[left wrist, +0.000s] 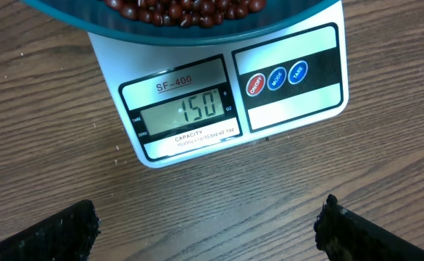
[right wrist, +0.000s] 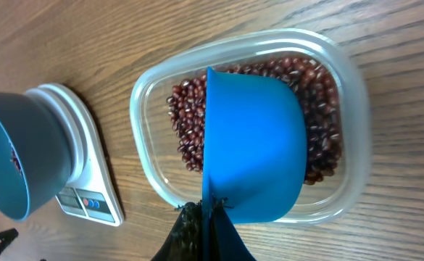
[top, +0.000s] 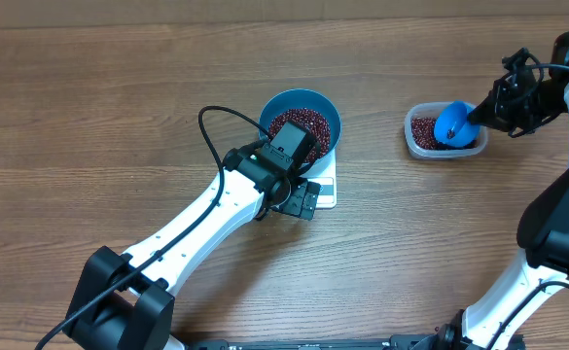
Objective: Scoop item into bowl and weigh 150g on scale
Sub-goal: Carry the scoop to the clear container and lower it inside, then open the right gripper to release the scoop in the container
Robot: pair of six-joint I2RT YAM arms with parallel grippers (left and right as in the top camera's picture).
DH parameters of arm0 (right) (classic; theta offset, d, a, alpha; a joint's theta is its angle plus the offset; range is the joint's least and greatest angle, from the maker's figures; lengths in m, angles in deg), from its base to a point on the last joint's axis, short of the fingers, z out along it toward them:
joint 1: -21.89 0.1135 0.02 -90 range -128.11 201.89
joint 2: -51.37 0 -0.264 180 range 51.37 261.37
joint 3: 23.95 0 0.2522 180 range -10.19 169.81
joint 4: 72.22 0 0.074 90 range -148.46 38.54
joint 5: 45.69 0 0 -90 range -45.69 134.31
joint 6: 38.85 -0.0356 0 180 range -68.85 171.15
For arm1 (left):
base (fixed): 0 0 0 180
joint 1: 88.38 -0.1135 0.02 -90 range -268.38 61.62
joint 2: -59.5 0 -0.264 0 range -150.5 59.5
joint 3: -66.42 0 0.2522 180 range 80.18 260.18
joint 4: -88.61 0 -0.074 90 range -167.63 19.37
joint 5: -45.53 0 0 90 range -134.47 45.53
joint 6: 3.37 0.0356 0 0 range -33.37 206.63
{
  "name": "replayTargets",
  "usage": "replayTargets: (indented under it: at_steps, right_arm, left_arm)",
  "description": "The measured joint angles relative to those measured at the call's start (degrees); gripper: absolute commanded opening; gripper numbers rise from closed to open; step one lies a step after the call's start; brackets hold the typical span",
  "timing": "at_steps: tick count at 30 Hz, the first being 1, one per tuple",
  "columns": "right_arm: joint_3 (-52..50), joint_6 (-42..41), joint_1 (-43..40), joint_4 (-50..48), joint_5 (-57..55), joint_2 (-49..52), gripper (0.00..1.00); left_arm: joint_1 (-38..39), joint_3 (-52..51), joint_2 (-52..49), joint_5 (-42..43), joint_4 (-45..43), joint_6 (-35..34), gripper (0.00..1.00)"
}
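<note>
Clearly the scale (left wrist: 291, 101) reads 150 under the bowl (top: 335, 115) of beans (top: 313, 124), which lies well to the left of the right pincer (right wrist: 206, 217), pressed shut on the handle of the scoop (right wrist: 255, 159) over the tub (right wrist: 346, 80). The left pincer (left wrist: 208, 214), spread wide and empty, hangs nearer, just before its front edge.
</note>
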Motion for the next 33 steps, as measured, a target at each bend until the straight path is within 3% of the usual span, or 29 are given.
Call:
replayTargets:
  at_steps: [23, 33]
  right_arm:
    - [0.00, 7.56, 1.86, 1.22, 3.13, 0.02, 0.04]
    - [0.00, 10.71, 1.84, 0.17, 6.03, 0.35, 0.12]
  left_arm:
    - [0.00, 0.00, 0.00, 0.00, 0.00, 0.00, 1.00]
    - [0.00, -0.02, 0.00, 0.00, 0.00, 0.00, 1.00]
